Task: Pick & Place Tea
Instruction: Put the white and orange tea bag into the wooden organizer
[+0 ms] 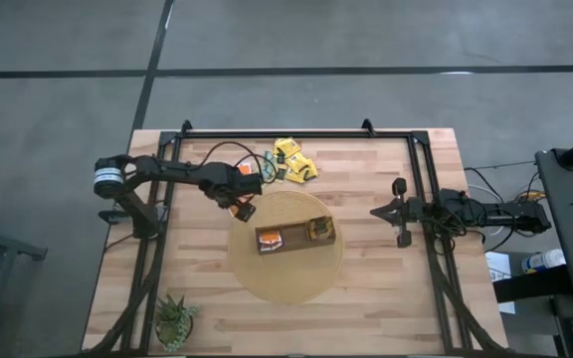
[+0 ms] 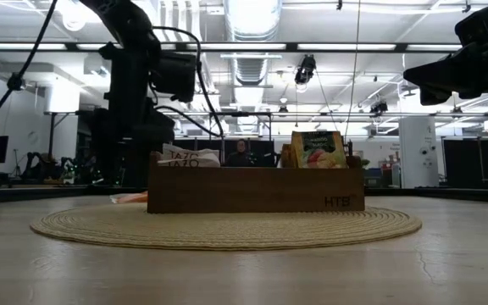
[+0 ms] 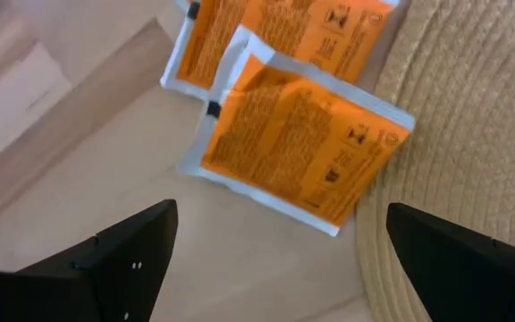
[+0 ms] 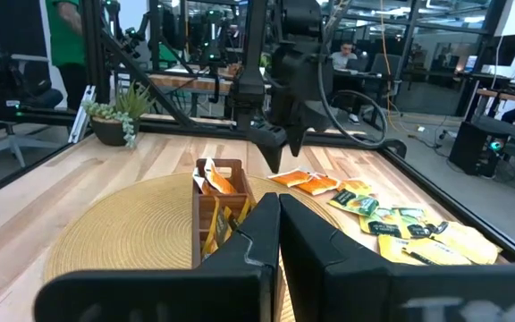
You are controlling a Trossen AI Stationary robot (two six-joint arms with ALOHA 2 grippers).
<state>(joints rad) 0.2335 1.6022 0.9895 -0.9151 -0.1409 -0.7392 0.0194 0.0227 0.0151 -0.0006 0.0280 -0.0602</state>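
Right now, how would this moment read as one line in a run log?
left gripper: open, above orange sachets beside woven mat | right gripper: shut, waiting at table's right side | brown box: on mat

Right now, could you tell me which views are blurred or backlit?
Left wrist view: the orange sachets are soft and out of focus, print unreadable. Low view: bright ceiling lights leave the box and arms as dark silhouettes. Right wrist view: the near fingers are blurred, the table beyond sharper. High view: evenly lit.
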